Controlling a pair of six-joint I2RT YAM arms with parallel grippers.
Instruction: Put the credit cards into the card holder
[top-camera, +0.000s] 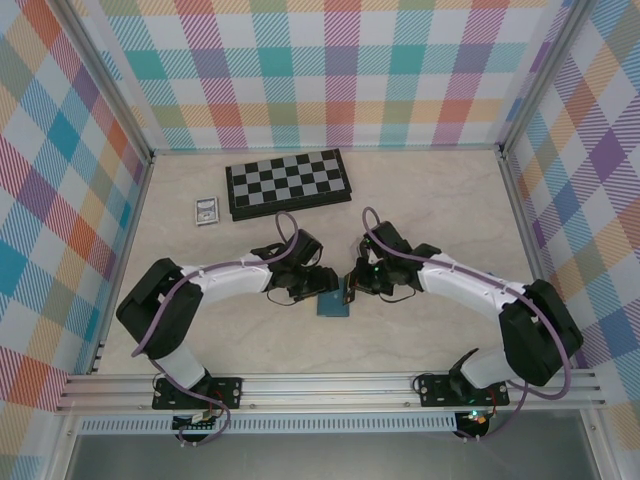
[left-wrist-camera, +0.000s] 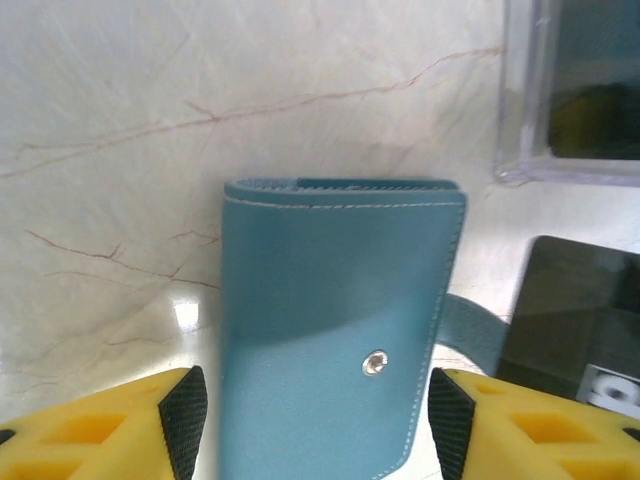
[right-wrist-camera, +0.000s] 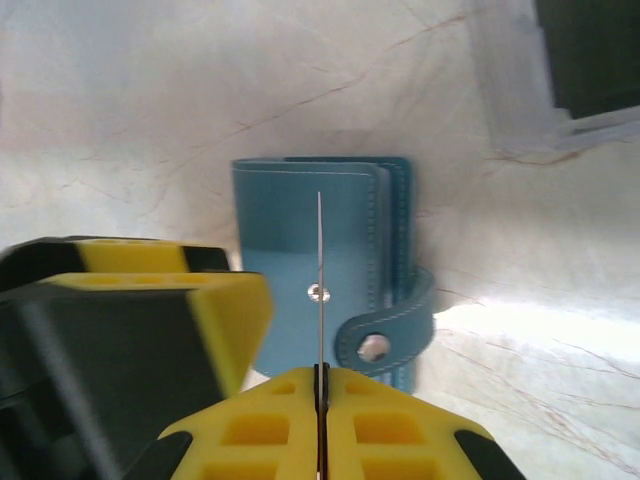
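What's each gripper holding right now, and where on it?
Right gripper pinches a credit card, seen edge-on, by its near end. Left gripper straddles the card holder; actual contact can't be told.

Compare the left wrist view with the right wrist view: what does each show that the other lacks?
Left wrist, not right wrist: the dark flat face of the right gripper's card, beside the stitched teal-blue wallet. Right wrist, not left wrist: the right gripper shut on a thin card seen edge-on. Shared: the wallet, the clear plastic box, the open left gripper.
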